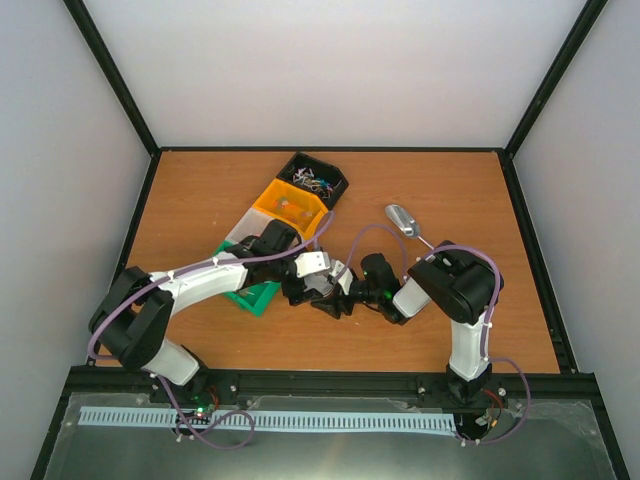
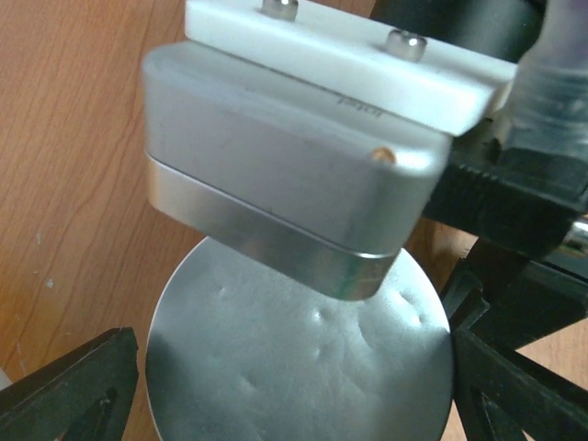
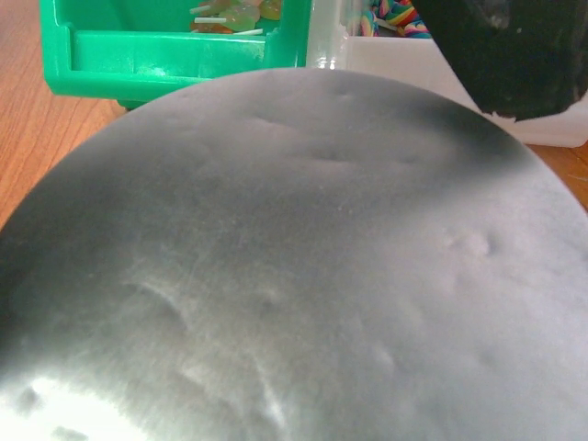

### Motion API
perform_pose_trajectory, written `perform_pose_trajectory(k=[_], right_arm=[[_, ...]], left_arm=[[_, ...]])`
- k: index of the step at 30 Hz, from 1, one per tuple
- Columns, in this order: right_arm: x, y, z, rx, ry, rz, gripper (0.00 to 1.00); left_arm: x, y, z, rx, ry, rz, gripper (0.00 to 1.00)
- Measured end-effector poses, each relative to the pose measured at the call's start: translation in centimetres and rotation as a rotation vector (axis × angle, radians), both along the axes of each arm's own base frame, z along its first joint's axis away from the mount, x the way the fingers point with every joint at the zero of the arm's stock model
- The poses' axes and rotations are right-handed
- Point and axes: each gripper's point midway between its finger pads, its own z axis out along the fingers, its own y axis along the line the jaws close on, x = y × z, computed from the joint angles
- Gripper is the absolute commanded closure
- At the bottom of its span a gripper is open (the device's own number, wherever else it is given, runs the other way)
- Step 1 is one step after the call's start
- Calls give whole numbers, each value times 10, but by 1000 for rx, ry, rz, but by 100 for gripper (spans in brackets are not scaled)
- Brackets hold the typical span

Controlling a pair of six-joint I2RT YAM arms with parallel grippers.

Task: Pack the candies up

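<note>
While the candies (image 1: 311,180) lie in the far black bin (image 1: 338,186) on the counter (image 1: 200,200), the left claw (image 2: 296,354) clasps a round metal lid (image 2: 276,395) (fingers spread wide); the right claw (image 1: 340,298) meets it, grip impossible to tell.

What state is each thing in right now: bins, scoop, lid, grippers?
left gripper: straddles round metal lid, contact unclear.
right gripper: jaws hidden.
round metal lid: level, top up.
black bin: upright, holding candies.
orange bin: upright, open-topped.
green bin: upright, candies inside.
clear bin: colourful candies inside.
metal scoop: lying on table, ungripped.
</note>
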Motion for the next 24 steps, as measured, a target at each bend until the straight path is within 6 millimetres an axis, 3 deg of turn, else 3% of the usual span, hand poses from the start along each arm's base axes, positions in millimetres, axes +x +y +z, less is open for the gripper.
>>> perform_pose_trajectory(k=[6,13,24], right_arm=[[0,0,0,0,0,0,74],[0,0,0,0,0,0,74],[0,0,0,-1,-2,1,74]], left_arm=[[1,-1,-2,15,14,-8,2],[1,-2,-1,27,21,-21,7],[0,-1,0,47,21,-49,3]])
